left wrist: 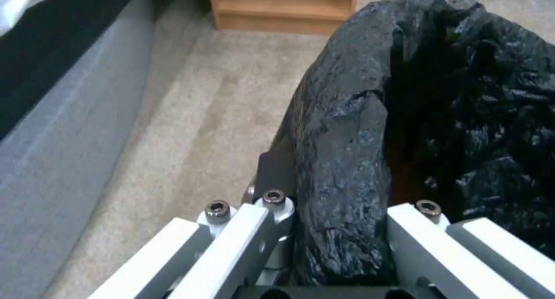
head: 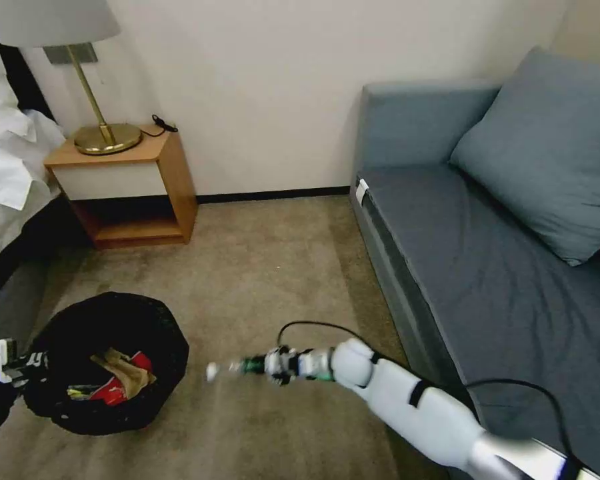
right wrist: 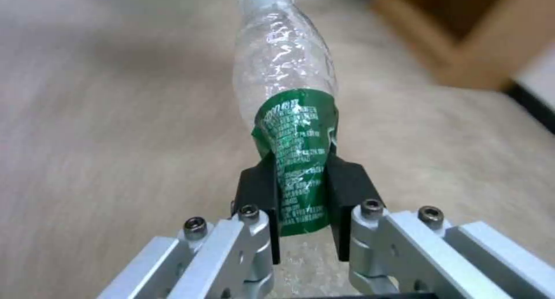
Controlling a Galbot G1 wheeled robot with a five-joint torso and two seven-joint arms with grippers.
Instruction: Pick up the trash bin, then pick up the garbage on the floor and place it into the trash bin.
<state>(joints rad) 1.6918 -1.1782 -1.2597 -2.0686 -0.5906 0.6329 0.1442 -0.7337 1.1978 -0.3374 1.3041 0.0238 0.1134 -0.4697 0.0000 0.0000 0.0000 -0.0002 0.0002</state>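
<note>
On the carpet by the bed, my left gripper [left wrist: 338, 229] clamps the trash bin [head: 107, 360] by its bagged rim; wrappers, seemingly paper too, lie inside. My right gripper [right wrist: 303, 199] pinches the clear bottle [right wrist: 286, 86] at its green label, near the bin.

A brass lamp [head: 103, 130] with a pale shade stands on a wooden nightstand [head: 137, 187] against a cream wall [head: 260, 87], a black cord [head: 163, 124] trailing off its top. White bedding [head: 10, 160] spills over the bed edge just beside the nightstand. Across the beige carpet [head: 260, 267], a blue-grey sofa [head: 487, 280] carries a matching cushion [head: 547, 147] propped at its back. A dark baseboard [head: 273, 195] runs along the wall between nightstand and sofa.
</note>
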